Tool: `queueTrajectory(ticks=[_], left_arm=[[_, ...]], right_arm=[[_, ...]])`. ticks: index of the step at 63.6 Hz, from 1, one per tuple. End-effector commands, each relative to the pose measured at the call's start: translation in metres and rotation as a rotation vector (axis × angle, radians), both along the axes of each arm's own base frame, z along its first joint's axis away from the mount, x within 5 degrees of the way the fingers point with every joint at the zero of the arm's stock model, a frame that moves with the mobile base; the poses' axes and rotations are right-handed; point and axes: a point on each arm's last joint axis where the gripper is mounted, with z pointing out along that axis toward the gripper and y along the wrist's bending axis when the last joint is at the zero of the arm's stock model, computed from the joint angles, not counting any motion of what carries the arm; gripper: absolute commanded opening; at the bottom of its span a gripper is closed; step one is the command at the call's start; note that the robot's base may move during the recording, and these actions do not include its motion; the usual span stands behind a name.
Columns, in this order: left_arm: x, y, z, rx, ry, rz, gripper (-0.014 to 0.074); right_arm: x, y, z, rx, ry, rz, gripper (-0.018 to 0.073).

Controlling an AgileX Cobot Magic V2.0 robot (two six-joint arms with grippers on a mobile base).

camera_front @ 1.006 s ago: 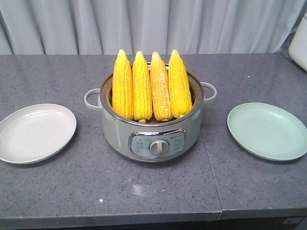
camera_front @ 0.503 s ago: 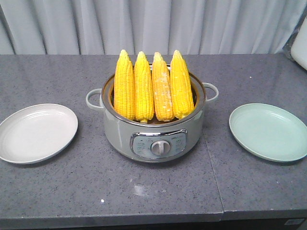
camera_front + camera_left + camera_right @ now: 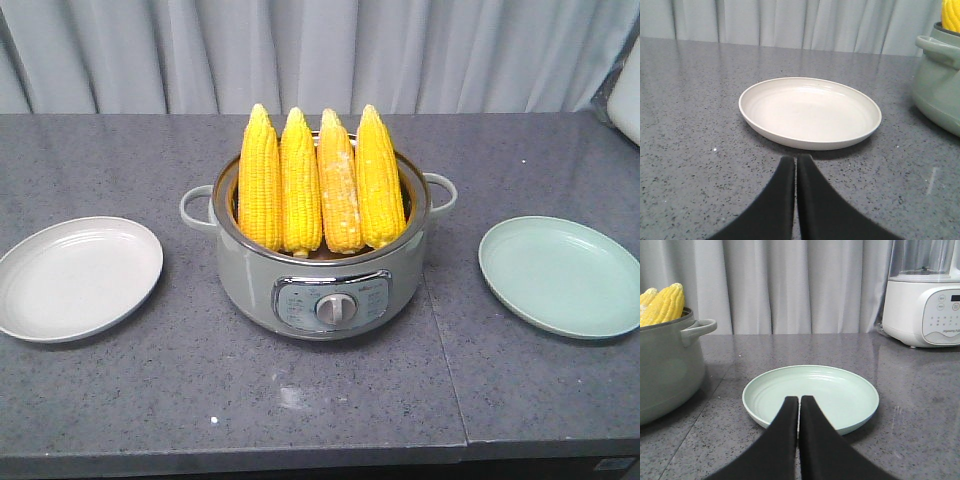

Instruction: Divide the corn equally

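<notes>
Several yellow corn cobs [image 3: 320, 180] stand side by side, tips up, in a pale green cooker pot [image 3: 325, 285] at the table's middle. An empty white plate [image 3: 75, 277] lies to its left and an empty pale green plate [image 3: 562, 273] to its right. In the left wrist view my left gripper [image 3: 796, 159] is shut and empty, just short of the white plate [image 3: 810, 112]. My right gripper [image 3: 799, 400] is shut and empty, its tips over the near rim of the green plate [image 3: 840, 390]. Neither gripper shows in the front view.
A white blender [image 3: 925, 295] stands at the back right of the grey table [image 3: 330, 400]. The pot's side handles [image 3: 697, 330] stick out toward each plate. Grey curtains hang behind the table.
The front view has shifted a few pixels, so the pot and plates sit slightly further right. Nothing on the table has moved.
</notes>
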Motion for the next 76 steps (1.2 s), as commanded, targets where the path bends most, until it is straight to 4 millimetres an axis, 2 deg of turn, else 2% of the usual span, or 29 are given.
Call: queueTrajectory(ticks=[1,76], left_arm=[[-0.0011,-0.0008,0.0147,-0.002,-0.106,-0.011,-0.0006],[-0.0011,-0.0008,0.0147,-0.002,-0.106,-0.011,-0.0006]], right_arm=[[-0.0001,0.0016,0.0007,-0.017,-0.060,0.017,-0.0002],[-0.0001,0.0016,0.0007,-0.017,-0.060,0.017,-0.0002]])
